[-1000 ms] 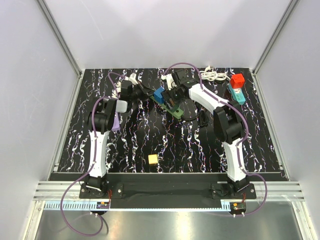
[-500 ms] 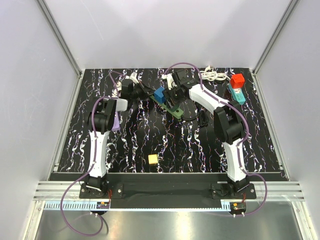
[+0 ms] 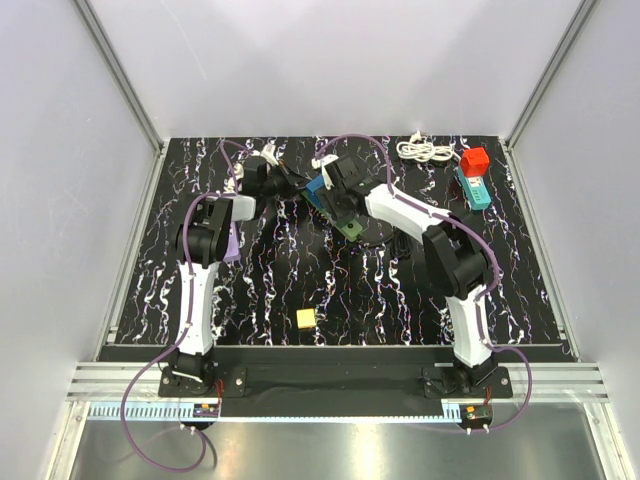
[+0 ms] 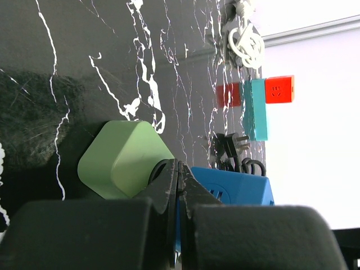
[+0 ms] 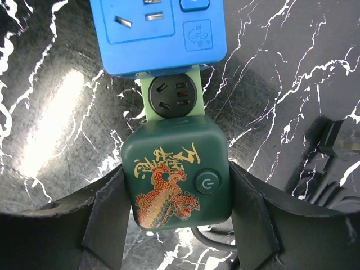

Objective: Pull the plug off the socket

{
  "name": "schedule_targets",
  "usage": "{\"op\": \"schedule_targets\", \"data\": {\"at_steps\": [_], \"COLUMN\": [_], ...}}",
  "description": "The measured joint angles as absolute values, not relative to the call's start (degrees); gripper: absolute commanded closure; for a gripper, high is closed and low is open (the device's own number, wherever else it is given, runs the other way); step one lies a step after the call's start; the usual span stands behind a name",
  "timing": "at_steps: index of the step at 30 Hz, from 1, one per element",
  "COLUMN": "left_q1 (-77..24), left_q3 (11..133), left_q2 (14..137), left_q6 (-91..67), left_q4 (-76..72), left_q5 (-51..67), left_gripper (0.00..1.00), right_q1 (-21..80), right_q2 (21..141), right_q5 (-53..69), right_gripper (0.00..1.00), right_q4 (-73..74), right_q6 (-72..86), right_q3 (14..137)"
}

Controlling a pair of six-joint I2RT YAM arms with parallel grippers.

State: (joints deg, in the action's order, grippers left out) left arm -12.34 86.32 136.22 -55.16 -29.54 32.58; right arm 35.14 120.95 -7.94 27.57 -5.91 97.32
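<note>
- right claw (image 5: pixel 177 188) is clamped on the dark green block (image 5: pixel 169 146), one finger on each flank, as far as its wrist view shows.
- left claw (image 4: pixel 178 225) is pressed together on nothing, its tips just beside the spot where the light green piece (image 4: pixel 121 160) meets the blue socket block (image 4: pixel 233 188).
- the task's thing lies toward the far middle of the marble table (image 3: pixel 380 290): dark green block, light green piece and blue socket block sit in one line, each touching the next, with no gap at the joint.
- done, by my reading: the reach and the grip.
- left: the pull itself. the left claw looks placed to brace the blue side, though whether it touches i cannot tell.
</note>
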Motion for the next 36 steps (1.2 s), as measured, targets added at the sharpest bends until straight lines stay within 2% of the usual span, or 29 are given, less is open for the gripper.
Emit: {"op": "schedule_targets", "data": {"at_steps": [15, 16, 17, 18, 19, 22, 26, 30, 36], "left_q1": [-12.8, -12.9, -13.0, -13.0, -13.0, -12.3, -10.9, -9.6, -8.7], "left_q3": [87.3, 87.3, 87.3, 87.1, 86.3, 83.3, 78.2, 73.1, 64.2], "left_q2": [136.2, 136.2, 136.2, 136.2, 136.2, 135.1, 134.6, 133.7, 133.2], "left_q6": [-53.4, -53.4, -53.3, -53.3, -53.5, -55.0, -58.2, -60.5, -67.1], "left_q4": [-28.4, -28.4, -28.8, -29.3, -30.5, -36.9, -46.6, -52.4, -62.0], "left_q5": [31.9, 31.8, 31.8, 31.7, 31.8, 32.6, 34.4, 35.9, 37.0], "left_gripper": [0.99, 0.93, 0.83, 0.64, 0.55, 0.37, 0.31, 0.35, 0.34], "right_q1": [35.6, 35.6, 35.6, 35.6, 35.6, 35.6, 35.6, 35.6, 34.7], "right_q2": [119.3, 119.3, 119.3, 119.3, 119.3, 119.2, 118.8, 118.8, 118.7], "right_q5": [-9.8, -9.9, -10.0, -10.0, -10.0, -10.1, -10.1, -10.5, -9.8], "right_gripper": [1.00, 1.00, 1.00, 1.00, 1.00, 1.00, 1.00, 1.00, 1.00], "right_q4": [25.0, 25.2, 25.3, 25.3, 25.4, 25.6, 24.7, 24.3, 23.8], "right_q6": [-2.4, -2.4, -2.3, -2.2, -2.2, -2.0, -1.6, -0.5, 2.7], "right_q3": [96.1, 96.1, 96.1, 96.1, 96.1, 95.5, 94.5, 94.1, 94.2]}}
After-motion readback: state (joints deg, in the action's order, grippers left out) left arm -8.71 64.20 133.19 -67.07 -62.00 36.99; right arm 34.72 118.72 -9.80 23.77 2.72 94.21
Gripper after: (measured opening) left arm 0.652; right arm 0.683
